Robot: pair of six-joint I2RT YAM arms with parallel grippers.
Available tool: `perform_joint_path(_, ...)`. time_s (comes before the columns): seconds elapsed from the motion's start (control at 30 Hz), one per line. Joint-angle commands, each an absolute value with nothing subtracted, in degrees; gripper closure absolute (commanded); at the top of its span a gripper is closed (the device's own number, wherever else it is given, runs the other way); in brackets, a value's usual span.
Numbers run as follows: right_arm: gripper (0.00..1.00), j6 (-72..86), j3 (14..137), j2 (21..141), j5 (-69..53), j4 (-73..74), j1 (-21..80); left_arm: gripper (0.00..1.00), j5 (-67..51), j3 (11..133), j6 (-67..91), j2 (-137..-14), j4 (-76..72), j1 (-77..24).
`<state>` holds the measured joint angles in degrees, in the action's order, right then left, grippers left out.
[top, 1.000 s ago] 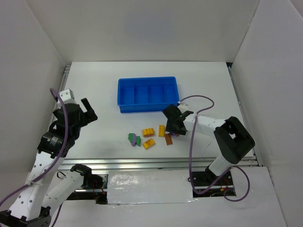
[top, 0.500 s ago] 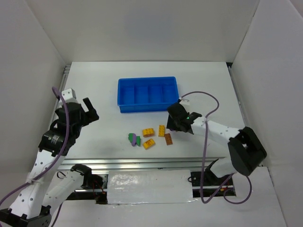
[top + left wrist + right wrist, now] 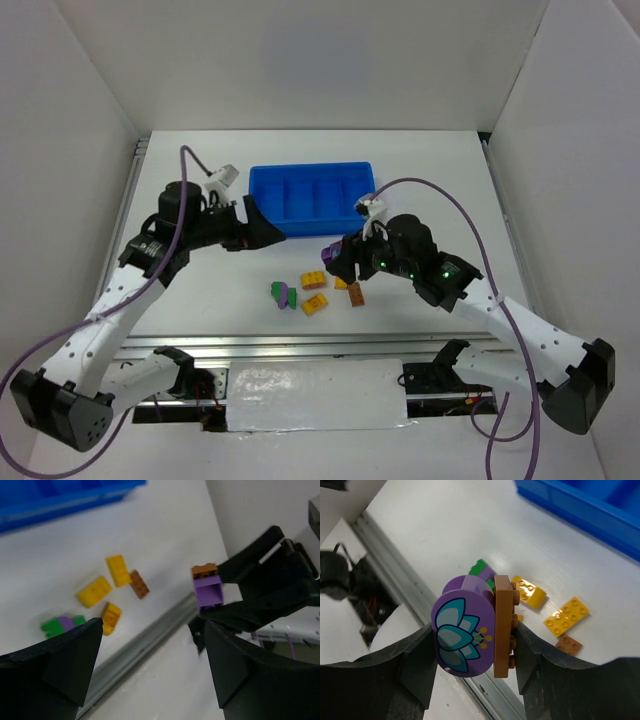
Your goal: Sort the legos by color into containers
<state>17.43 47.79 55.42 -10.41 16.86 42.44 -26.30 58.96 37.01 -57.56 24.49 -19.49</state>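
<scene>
My right gripper (image 3: 337,258) (image 3: 474,631) is shut on two legos stuck together and held above the table: a purple brick with a flower print (image 3: 465,630) and a flat brown brick (image 3: 502,625). The left wrist view shows this pair (image 3: 207,587) too. Three yellow legos (image 3: 314,280) (image 3: 315,304) (image 3: 341,283), a brown one (image 3: 356,294) and a joined green and purple pair (image 3: 283,293) lie on the table. My left gripper (image 3: 262,228) (image 3: 154,645) is open and holds nothing, beside the front left corner of the blue containers tray (image 3: 262,222).
White walls close in the table on three sides. A metal rail (image 3: 300,345) runs along the near edge. The right arm's cable (image 3: 470,215) loops over the right side.
My left arm has swung from the far left toward the tray's front. My right arm has raised the purple and brown pair off the table and shifted left.
</scene>
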Motion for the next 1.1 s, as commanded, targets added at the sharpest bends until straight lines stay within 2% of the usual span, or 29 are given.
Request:
perform_joint_path(0.0,0.62,10.82,51.32,57.21,-19.95,14.77,45.43,0.06,-42.53,61.35,39.98,-61.16,16.19,-22.76)
perform_joint_path(0.13,0.62,8.09,53.43,58.45,-16.54,15.73,50.88,0.07,-44.46,59.59,44.20,-63.01,12.49,-24.52)
perform_joint_path(0.47,0.61,5.71,55.72,62.23,-15.21,15.21,51.15,0.15,-40.71,53.35,48.52,-63.54,8.00,-29.53)
perform_joint_path(0.77,0.60,5.54,56.16,62.31,-11.09,13.80,51.41,0.28,-38.50,55.45,48.17,-68.29,7.82,-33.48)
perform_joint_path(0.93,0.60,5.19,55.72,62.23,-10.28,12.57,51.33,0.41,-36.56,56.25,47.64,-70.57,8.79,-33.75)
perform_joint_path(0.97,0.60,5.19,55.72,62.31,-10.37,12.13,51.33,0.53,-36.74,56.25,47.81,-71.10,8.70,-33.75)
perform_joint_path(1.07,0.60,5.36,55.37,62.58,-8.97,10.73,51.24,0.80,-37.79,56.60,48.51,-71.72,7.21,-33.75)
